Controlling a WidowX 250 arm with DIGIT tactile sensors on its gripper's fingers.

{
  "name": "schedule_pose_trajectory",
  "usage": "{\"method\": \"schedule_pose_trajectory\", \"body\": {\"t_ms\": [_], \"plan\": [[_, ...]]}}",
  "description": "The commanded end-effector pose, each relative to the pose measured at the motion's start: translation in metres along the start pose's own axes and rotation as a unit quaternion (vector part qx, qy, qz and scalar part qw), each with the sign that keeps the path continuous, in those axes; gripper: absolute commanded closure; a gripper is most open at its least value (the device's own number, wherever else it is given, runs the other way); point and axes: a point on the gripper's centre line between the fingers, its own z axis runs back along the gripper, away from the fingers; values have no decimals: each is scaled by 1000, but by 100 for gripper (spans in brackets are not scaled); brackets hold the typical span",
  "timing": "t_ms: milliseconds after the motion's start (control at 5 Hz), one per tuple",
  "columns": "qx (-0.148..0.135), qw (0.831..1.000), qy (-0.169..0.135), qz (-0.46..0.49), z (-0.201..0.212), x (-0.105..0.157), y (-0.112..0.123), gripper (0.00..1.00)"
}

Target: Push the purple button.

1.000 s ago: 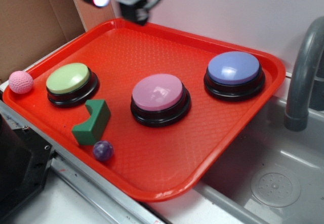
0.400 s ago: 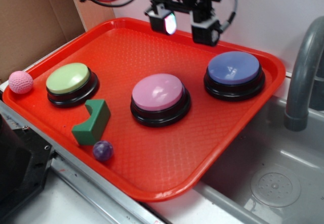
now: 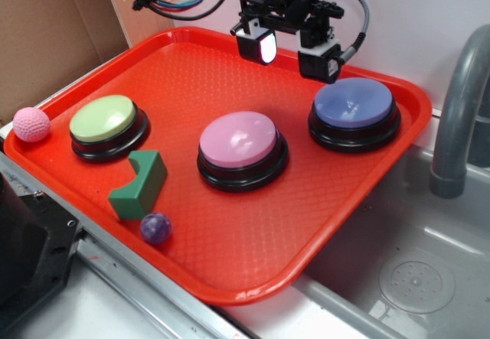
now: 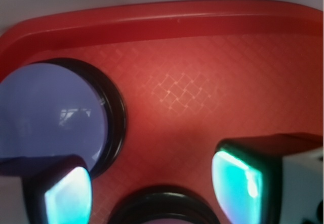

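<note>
the purple button (image 3: 354,103) sits at the far right of the red tray (image 3: 230,262), apart from the pink button (image 3: 238,141). the gripper (image 3: 289,54) hovers just beside it with jaws wide and empty, probably because a press needs no grasp; it looks not yet centred above the dome.

Toy-kitchen mock-up in a robot lab: grey plastic sink basin (image 3: 417,278) with moulded drain and grey faucet (image 3: 458,117), a red tray (image 3: 253,262) laid beside it, cardboard sheet (image 3: 53,33) as backdrop, bundled cables (image 3: 180,2) trailing from the arm.
</note>
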Motion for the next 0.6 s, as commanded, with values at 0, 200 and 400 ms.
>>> {"method": "schedule_pose_trajectory", "body": {"t_ms": [0, 200, 400], "plan": [[2, 997, -75, -19, 27, 16, -30, 0], [16, 997, -62, -49, 24, 9, -52, 0], [5, 995, -56, -77, 16, 8, -65, 0]]}}
